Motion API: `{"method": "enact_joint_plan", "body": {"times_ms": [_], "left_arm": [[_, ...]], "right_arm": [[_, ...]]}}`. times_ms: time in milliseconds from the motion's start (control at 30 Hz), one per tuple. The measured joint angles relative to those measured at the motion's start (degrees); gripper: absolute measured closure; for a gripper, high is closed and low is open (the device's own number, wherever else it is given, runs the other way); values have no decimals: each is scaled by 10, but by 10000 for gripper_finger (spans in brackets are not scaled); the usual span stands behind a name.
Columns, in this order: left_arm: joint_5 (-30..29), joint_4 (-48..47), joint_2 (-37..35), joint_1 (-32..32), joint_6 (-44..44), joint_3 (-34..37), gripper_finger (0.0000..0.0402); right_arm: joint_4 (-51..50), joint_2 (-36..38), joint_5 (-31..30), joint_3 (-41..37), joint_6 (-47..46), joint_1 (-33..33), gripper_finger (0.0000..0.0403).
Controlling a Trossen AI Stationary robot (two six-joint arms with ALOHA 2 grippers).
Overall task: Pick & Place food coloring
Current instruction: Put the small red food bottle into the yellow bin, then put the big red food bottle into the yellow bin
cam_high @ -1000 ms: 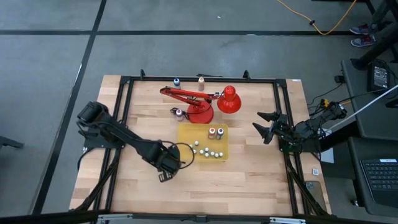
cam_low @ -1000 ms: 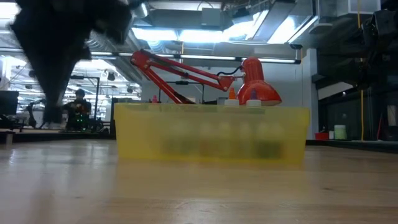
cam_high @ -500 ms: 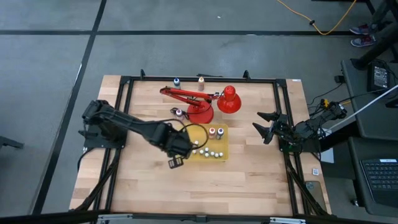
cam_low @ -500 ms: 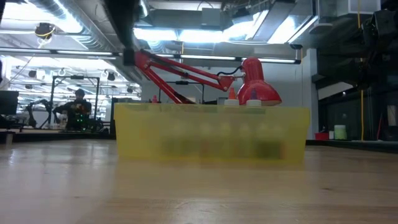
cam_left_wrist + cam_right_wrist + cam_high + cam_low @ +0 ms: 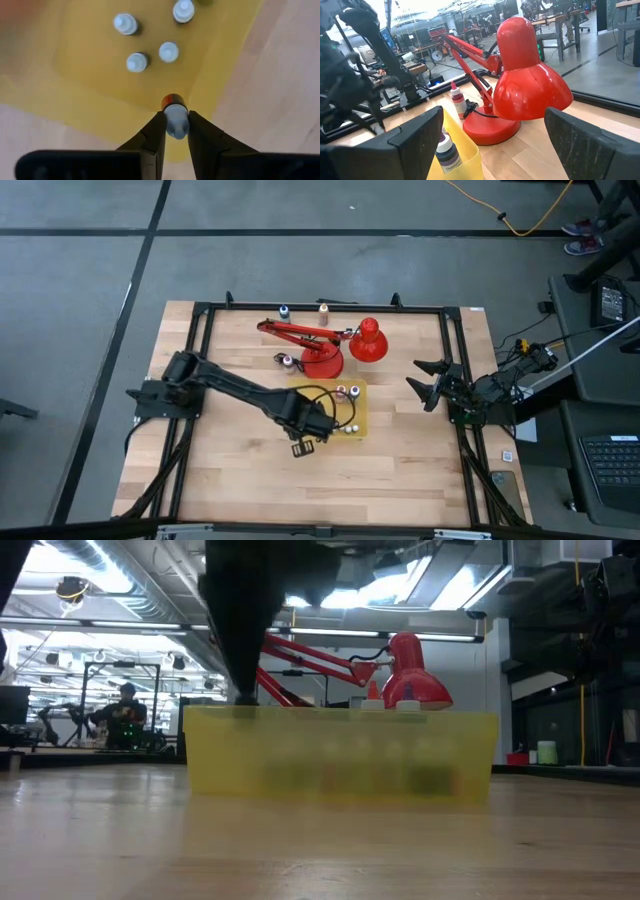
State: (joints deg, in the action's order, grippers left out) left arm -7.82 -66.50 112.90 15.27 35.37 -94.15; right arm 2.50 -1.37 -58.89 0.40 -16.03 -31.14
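Note:
The food coloring is a set of tiny pale-capped bottles. Several stand in the yellow tray (image 5: pixel 352 392) at mid-table, seen from above in the left wrist view, such as one bottle (image 5: pixel 136 61). My left gripper (image 5: pixel 318 426) hangs over the tray's near part, shut on one orange-bodied bottle (image 5: pixel 174 102). Three more bottles stand outside the tray: two at the far edge (image 5: pixel 284 310) (image 5: pixel 323 308) and one by the lamp's base (image 5: pixel 288 361). My right gripper (image 5: pixel 424 381) waits open and level at the table's right edge. My left gripper pinches the bottle's pale cap (image 5: pixel 176 124) between its two fingers, coming from above and pointing down. The bottle hangs upright below the fingertips, its orange body showing just past them, over the tray's wall. The low view shows the fingers (image 5: pixel 244 690) above the tray's rim.
A big red desk lamp (image 5: pixel 325 346) stands just beyond the tray's far side, its shade (image 5: pixel 527 90) close before my right gripper. A black frame (image 5: pixel 200 320) runs round the table. Bare wood lies near and left of the tray.
My left gripper has travelled toward the table's right edge, from bare wood left of the tray to over the tray's near part. It has stayed shut and pointing down.

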Motion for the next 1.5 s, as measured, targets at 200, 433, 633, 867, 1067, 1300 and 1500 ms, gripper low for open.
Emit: {"method": "enact_joint_plan", "body": {"times_ms": [200,433,633,867,1067,1300,1500], "left_arm": [[0,34,20,-11,12,22,339],[2,73,22,-24,15,60,339],[9,90,22,-31,10,73,337],[9,89,22,-39,9,73,301],[20,88,20,-45,9,72,259],[12,81,-5,-56,14,67,222],[-38,70,-61,-72,54,67,206]], "right_arm": [[0,0,0,0,0,0,56],[0,0,0,0,0,0,56],[0,0,0,0,0,0,56],[0,0,0,0,0,0,56],[0,0,0,0,0,0,56],[0,0,0,0,0,0,56],[0,0,0,0,0,0,56]]}}
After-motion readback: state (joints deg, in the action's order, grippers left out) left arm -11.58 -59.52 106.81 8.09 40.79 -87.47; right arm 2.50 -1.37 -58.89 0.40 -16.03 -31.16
